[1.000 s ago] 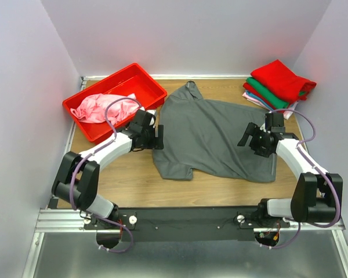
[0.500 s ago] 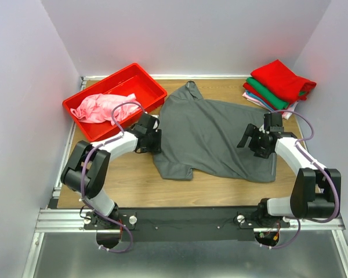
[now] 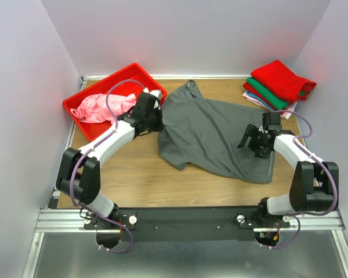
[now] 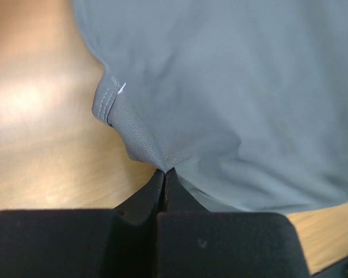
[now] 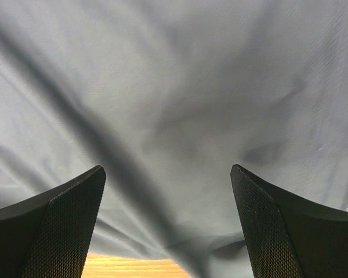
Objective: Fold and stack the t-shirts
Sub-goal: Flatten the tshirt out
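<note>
1 t-shirt [image 3: 211, 136] edge in left jaws

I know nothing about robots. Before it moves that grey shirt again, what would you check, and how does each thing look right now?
1. Left pincer gripping the dark grey shirt: ok, shut on a pinch of cloth near a stitched edge.
2. Right pincer gripping too: not ok, open above the shirt.
3. Shirt lying flat: not ok, wrinkled and bunched on the left pincer's side.
4. Folded stack free of the pincers: ok, neither touches it.
5. Pink shirt out of the way: ok, inside the red bin.
6. One cloth layer or two pinched: cannot tell.
</note>
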{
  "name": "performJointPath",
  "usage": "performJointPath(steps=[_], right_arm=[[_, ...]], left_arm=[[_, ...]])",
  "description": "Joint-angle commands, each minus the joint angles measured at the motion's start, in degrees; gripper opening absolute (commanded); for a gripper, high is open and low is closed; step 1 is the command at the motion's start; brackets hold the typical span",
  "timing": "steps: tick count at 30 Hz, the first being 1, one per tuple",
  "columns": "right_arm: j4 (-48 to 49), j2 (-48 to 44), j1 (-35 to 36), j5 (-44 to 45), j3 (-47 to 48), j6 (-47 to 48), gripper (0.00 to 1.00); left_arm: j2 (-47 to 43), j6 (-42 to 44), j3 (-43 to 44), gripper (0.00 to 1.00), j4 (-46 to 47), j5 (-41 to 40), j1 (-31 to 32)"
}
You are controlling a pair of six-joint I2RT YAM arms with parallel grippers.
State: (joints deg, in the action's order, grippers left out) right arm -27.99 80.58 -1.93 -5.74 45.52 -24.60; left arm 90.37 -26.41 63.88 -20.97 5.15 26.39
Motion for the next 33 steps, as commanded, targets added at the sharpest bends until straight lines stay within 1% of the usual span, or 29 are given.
performJointPath(steps=[1, 3, 5, 6, 9, 16, 20, 25, 26, 27, 28, 29, 31, 32, 33], right_arm=[[-0.58, 2.04, 0.09, 2.13, 2.56, -0.80, 0.95], [-0.49, 2.74, 0.09, 2.13, 3.26, -0.80, 0.95], [-0.58, 3.27, 0.09, 2.13, 3.70, -0.89, 0.95], [-0.58, 3.45, 0.09, 2.22, 4.14, -0.98, 0.95], [-0.66, 3.80, 0.09, 2.66, 4.58, -0.80, 0.95], [-0.23, 5.20, 0.00, 4.59, 3.44, -0.80, 0.95], [0.04, 7.14, 0.09, 5.65, 3.35, -0.45, 0.95], [0.30, 9.24, 0.00, 10.83, 4.05, -0.89, 0.96], [0.30, 10.12, 0.00, 11.62, 4.14, -0.98, 0.96], [0.30, 10.56, 0.00, 12.24, 4.23, -1.24, 0.96], [0.22, 11.09, -0.09, 13.20, 4.40, -1.33, 0.96], [0.21, 12.05, -0.09, 13.56, 4.58, -1.50, 0.97], [0.21, 13.29, -0.35, 14.35, 5.02, -1.59, 0.97], [0.21, 14.51, -0.44, 14.35, 5.28, -1.50, 0.97], [0.21, 14.96, -0.53, 14.52, 5.46, -1.50, 0.97]], left_arm=[[-2.05, -0.92, 4.76, 0.00, -2.14, 2.14, 0.33], [-0.38, 0.13, 6.07, 0.00, -1.53, 2.59, 0.24], [3.40, 1.79, 8.27, 0.00, -2.05, 3.02, 0.33], [6.11, 2.24, 11.50, 0.00, -2.40, 3.37, 0.33], [10.25, 2.77, 18.10, 0.00, -3.90, 5.83, 0.33], [17.19, 2.16, 27.77, 0.00, -3.29, 7.86, 0.33], [22.21, 1.45, 32.53, 0.00, -3.20, 11.90, 0.41], [28.18, 0.31, 37.81, 0.00, -0.92, 15.85, 0.41], [28.63, 0.40, 38.25, 0.02, -0.13, 18.12, 0.41], [29.07, 0.57, 38.60, 0.20, 0.84, 19.01, 0.41], [29.25, 0.57, 38.86, 0.37, 2.67, 19.63, 0.41], [29.08, 1.01, 38.78, 0.65, 3.47, 20.68, 0.41], [27.68, 2.15, 38.26, 0.80, 4.53, 20.08, 0.41], [26.80, 3.03, 37.82, 0.87, 4.62, 19.38, 0.41], [25.75, 3.99, 37.03, 0.88, 4.71, 18.50, 0.41]])
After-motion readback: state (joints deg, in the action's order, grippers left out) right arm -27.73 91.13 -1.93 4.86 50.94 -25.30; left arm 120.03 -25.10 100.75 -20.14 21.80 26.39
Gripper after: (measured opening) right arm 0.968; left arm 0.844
